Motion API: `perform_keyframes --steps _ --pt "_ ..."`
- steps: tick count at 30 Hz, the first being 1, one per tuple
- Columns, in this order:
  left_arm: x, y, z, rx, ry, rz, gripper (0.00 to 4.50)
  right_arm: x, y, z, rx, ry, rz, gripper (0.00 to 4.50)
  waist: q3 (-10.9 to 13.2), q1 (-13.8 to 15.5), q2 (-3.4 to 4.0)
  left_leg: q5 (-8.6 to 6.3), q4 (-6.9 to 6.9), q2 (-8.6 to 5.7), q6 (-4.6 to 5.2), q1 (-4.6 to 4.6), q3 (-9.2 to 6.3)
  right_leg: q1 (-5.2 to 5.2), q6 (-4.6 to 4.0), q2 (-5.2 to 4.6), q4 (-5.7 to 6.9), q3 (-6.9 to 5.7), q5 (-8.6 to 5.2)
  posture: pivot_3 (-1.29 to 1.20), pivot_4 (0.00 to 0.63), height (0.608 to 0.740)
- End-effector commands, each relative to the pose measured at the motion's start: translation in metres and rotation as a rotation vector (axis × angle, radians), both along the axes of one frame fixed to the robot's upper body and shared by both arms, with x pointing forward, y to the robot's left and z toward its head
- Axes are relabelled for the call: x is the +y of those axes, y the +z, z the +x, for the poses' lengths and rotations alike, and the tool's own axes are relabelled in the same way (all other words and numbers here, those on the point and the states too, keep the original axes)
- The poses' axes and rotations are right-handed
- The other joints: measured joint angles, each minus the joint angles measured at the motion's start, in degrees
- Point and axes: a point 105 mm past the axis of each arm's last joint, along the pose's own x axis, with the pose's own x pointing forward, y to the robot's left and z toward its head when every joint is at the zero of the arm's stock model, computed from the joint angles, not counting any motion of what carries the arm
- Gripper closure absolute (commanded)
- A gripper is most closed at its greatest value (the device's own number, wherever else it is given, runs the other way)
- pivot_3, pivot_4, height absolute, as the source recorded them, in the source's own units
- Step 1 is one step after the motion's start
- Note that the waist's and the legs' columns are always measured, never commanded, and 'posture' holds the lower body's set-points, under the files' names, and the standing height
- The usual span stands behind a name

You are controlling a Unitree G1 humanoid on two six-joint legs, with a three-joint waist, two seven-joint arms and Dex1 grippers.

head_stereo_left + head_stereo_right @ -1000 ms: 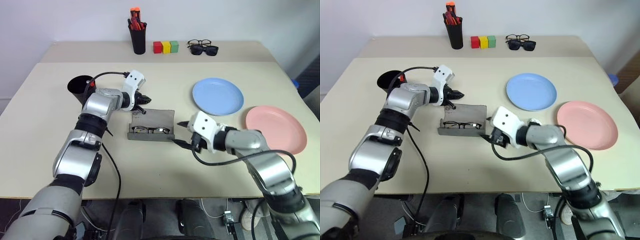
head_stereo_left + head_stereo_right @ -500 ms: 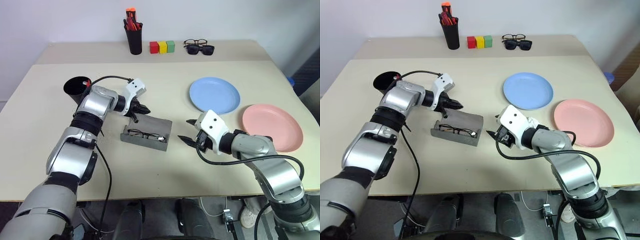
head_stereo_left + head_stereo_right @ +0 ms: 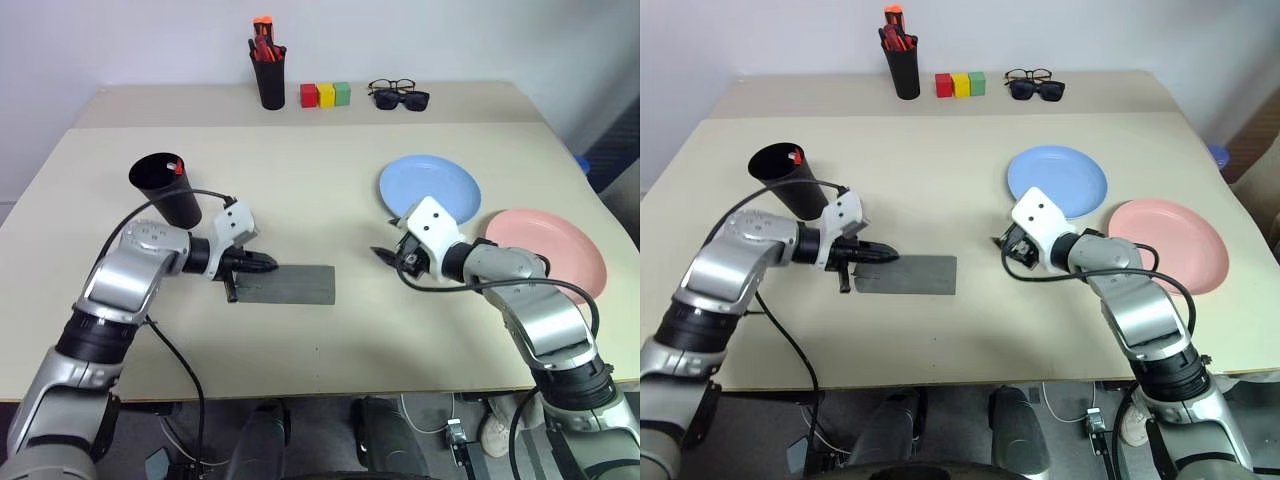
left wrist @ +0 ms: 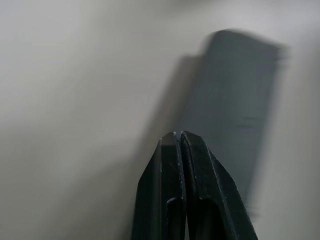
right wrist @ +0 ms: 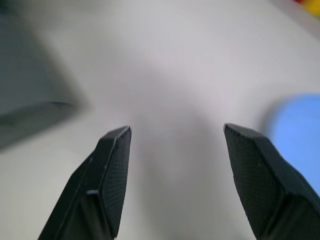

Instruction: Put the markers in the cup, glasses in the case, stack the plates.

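Case (image 3: 285, 285) lying closed just past tips of pressed-together left gripper (image 3: 268, 264), gripping nothing. Cup (image 3: 166, 186) behind it holding red marker (image 3: 178, 167). Right gripper (image 3: 385, 256) spread wide, empty, blue plate (image 3: 430, 186) beside.

Beige table (image 3: 330, 190); closed case (image 3: 288, 285); cup (image 3: 165, 186); plates (image 3: 430, 189).

The closed grey felt-like rectangular case (image 3: 284, 285) is lying near the middle of the beige table (image 3: 330, 190). The wide tapered black plastic cup (image 3: 166, 186) is standing at its ten o'clock, the round light blue plate (image 3: 432, 187) at its two o'clock, and the round pink plate (image 3: 562, 250) at its three o'clock, just beside the first plate.
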Motion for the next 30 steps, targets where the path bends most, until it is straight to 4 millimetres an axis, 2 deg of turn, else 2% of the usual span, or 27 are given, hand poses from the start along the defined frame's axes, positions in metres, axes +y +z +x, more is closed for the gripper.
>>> perform_keyframes --steps 1,4,5,7,11,12,15,17,19,22,25,28,30 --pt "-0.001 0.043 -0.003 -0.179 0.042 -0.207 4.43 -0.025 -0.007 0.028 -0.048 -0.139 -0.136 1.52 0.0 0.2 -0.01 0.00 0.01 0.00 0.00 0.00 0.00 0.01 0.00 0.00 -0.02 0.00 0.00 0.00 0.150 0.740" --pt "-0.001 0.044 -0.007 -0.211 0.071 -0.262 4.43 -0.028 -0.016 0.046 -0.069 -0.162 -0.189 1.52 0.0 0.2 0.00 0.00 0.01 -0.01 -0.01 0.00 0.00 0.02 0.00 -0.01 -0.03 -0.02 0.00 0.00 0.150 0.740" --pt "-0.002 0.044 -0.009 -0.207 0.080 -0.279 4.48 -0.028 -0.019 0.052 -0.076 -0.173 -0.199 1.77 0.0 -0.1 0.00 0.00 -0.02 -0.01 0.00 0.00 0.01 0.01 0.00 -0.01 -0.03 -0.01 0.01 0.00 0.150 0.740" --pt "-0.003 0.042 -0.009 -0.197 0.111 -0.313 4.50 -0.028 -0.022 0.060 -0.091 -0.175 -0.221 2.36 0.0 -0.2 0.01 0.00 -0.03 -0.01 0.00 0.01 0.04 -0.01 0.00 -0.01 -0.01 0.02 0.01 0.00 0.150 0.740" --pt "-0.011 0.041 -0.011 -0.189 0.150 -0.372 4.50 -0.025 -0.017 0.064 -0.129 -0.152 -0.242 4.35 0.0 0.0 0.01 0.00 0.01 -0.02 -0.01 0.02 0.03 0.02 0.01 0.00 0.01 0.01 0.01 0.00 0.150 0.740" --pt "-0.013 0.042 -0.012 -0.195 0.152 -0.384 4.50 -0.024 -0.015 0.063 -0.137 -0.149 -0.240 4.44 0.0 0.0 0.01 0.01 0.01 -0.03 -0.01 0.02 0.03 0.02 0.01 -0.01 0.00 0.01 0.01 0.00 0.150 0.740" --pt "-0.019 0.042 -0.010 -0.213 0.164 -0.405 4.50 -0.026 -0.004 0.057 -0.201 -0.136 -0.273 4.44 0.0 0.0 0.01 0.00 0.00 -0.03 -0.01 0.02 0.03 0.02 0.01 -0.01 0.00 0.01 0.01 0.00 0.150 0.740" --pt "-0.032 0.040 -0.015 -0.212 0.109 -0.408 4.50 -0.035 0.013 0.046 -0.252 -0.150 -0.283 4.44 0.0 0.2 0.02 0.00 0.00 -0.03 -0.01 0.01 0.03 0.02 0.01 -0.01 0.00 0.01 0.01 0.00 0.150 0.740" --pt "-0.039 0.040 -0.018 -0.211 0.076 -0.415 4.50 -0.040 0.021 0.038 -0.267 -0.165 -0.283 4.44 0.0 0.4 0.04 0.00 -0.01 -0.04 -0.01 0.00 0.03 0.02 0.01 -0.01 -0.02 0.01 0.01 0.00 0.150 0.740" --pt "-0.053 0.038 -0.021 -0.185 0.007 -0.426 4.50 -0.063 0.034 0.014 -0.271 -0.222 -0.311 4.44 0.0 0.8 0.07 0.00 0.01 -0.05 -0.01 -0.01 0.03 0.03 0.02 -0.02 -0.03 0.02 0.01 0.00 0.150 0.740" --pt "-0.067 0.031 -0.017 -0.147 -0.068 -0.427 4.50 -0.097 0.035 -0.029 -0.206 -0.293 -0.390 4.44 0.0 1.9 0.08 0.00 0.00 -0.05 0.00 -0.02 0.02 0.05 0.01 -0.01 -0.06 -0.01 0.00 0.00 0.150 0.740" --pt "-0.072 0.029 -0.010 -0.148 -0.091 -0.426 4.50 -0.108 0.027 -0.051 -0.120 -0.318 -0.405 4.44 0.0 1.6 0.10 -0.02 0.05 -0.06 0.03 -0.01 0.02 0.14 0.03 -0.02 -0.13 -0.02 -0.01 0.00 0.150 0.740" --pt "-0.074 0.029 -0.007 -0.149 -0.108 -0.428 4.50 -0.109 0.020 -0.059 -0.083 -0.319 -0.416 3.82 0.0 1.0 0.11 -0.02 0.05 -0.04 0.04 0.07 0.11 0.14 0.03 -0.01 -0.13 0.04 -0.01 0.00 0.150 0.740"
